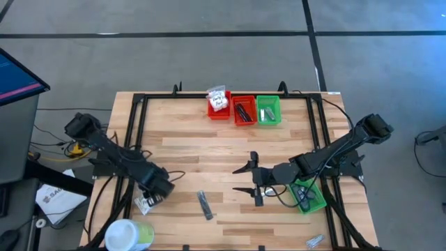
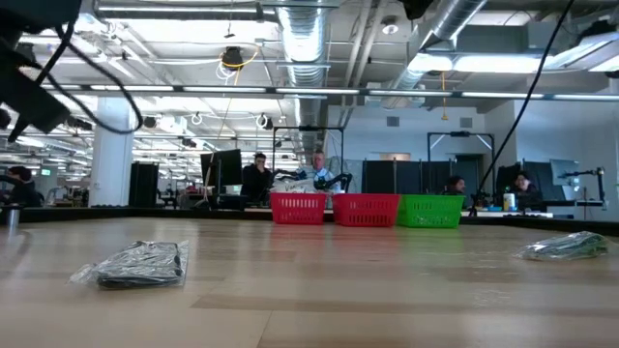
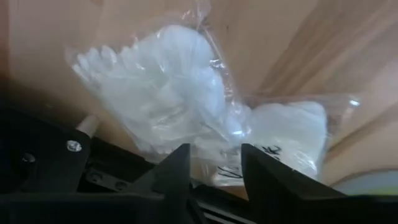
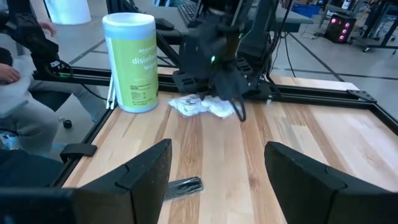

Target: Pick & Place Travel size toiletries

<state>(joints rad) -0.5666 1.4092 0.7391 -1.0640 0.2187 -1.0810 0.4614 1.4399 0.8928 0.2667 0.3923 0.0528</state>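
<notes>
Left gripper [image 1: 148, 202] at the near-left of the surface [image 1: 209, 150], jaws part open above a white crinkly packet [image 3: 186, 106] lying there. Right gripper [image 1: 245, 180] hovers right of centre, jaws wide, holding nothing. A dark packet [image 1: 204, 204] lies between them.

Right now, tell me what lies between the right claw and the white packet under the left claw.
High view: one dark packet on bare wood, between the right claw and the white packet.
</notes>
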